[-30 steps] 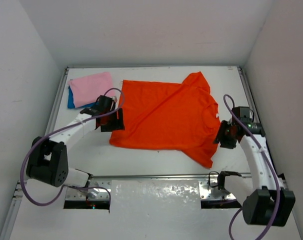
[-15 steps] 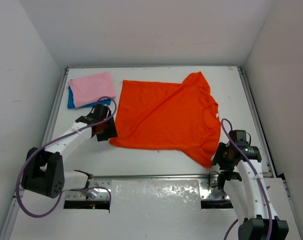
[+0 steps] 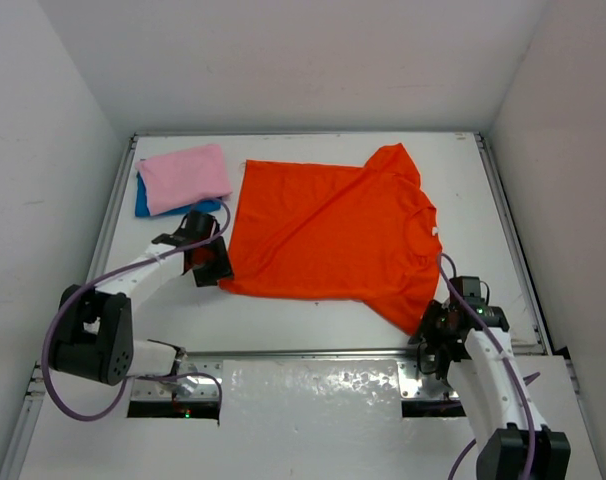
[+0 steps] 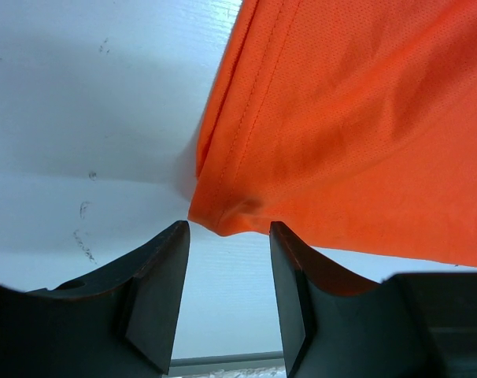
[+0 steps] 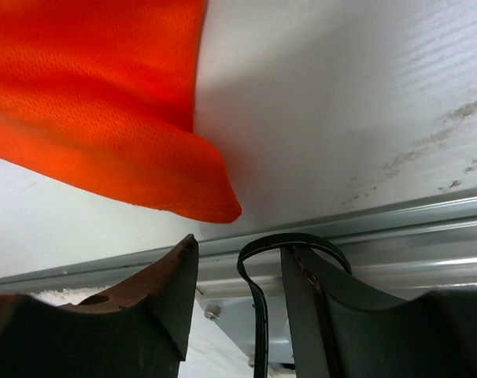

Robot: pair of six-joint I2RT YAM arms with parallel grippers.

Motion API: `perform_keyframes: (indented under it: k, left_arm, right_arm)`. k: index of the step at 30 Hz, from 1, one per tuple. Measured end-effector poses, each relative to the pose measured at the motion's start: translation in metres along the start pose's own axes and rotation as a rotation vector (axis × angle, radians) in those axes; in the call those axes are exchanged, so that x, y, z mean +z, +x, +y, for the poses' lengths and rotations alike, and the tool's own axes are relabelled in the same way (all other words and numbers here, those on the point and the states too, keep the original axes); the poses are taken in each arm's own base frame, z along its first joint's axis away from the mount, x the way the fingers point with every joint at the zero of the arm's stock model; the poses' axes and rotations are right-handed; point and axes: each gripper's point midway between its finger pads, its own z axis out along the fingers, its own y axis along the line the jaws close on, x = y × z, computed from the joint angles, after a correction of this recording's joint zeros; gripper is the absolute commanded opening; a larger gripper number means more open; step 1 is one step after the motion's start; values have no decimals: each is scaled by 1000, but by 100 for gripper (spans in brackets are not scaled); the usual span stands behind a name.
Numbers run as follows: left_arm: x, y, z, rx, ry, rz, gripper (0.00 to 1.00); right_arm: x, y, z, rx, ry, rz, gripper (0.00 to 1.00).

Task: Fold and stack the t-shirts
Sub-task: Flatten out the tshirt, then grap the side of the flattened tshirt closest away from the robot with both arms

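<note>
The orange-red t-shirt (image 3: pixel 333 235) lies spread flat in the middle of the table. A folded pink t-shirt (image 3: pixel 183 176) lies on a folded blue one (image 3: pixel 143 204) at the back left. My left gripper (image 3: pixel 220 273) is open and empty at the orange shirt's near-left hem corner (image 4: pixel 215 216), which sits just ahead of the jaws. My right gripper (image 3: pixel 430 335) is open and empty at the shirt's near-right sleeve tip (image 5: pixel 215 209), just ahead of the jaws.
A metal rail (image 3: pixel 303 352) runs along the table's near edge, and a black cable loop (image 5: pixel 290 244) hangs by it under my right gripper. White walls enclose the table on the left, right and back.
My right arm has swung down from beside the shirt's right side to the sleeve tip at the near edge. My left gripper has drawn back a little to the hem corner.
</note>
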Motion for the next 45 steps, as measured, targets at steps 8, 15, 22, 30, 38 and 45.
perform_keyframes:
  k: [8, 15, 22, 30, 38, 45]
  left_arm:
    - [5, 0, -1, -2, 4, 7, 43]
    - [8, 2, 1, -4, -5, 18, 43]
    - [9, 1, 2, -6, -10, 17, 43]
    - [12, -1, 3, -11, -13, 20, 43]
    - [14, -1, 1, -11, -8, 24, 43]
    - [15, -2, 1, -8, -7, 21, 43]
  right_arm:
    - [-4, -14, 7, 17, -15, -53, 45]
    - [-24, -39, 20, 12, -39, -136, 44]
    - [-36, -27, 15, 30, -3, -89, 48]
    - [-55, -49, 17, 11, 14, -197, 49]
    - [-23, -43, 8, 15, 51, -114, 45]
    - [-5, -45, 11, 22, 24, -119, 43]
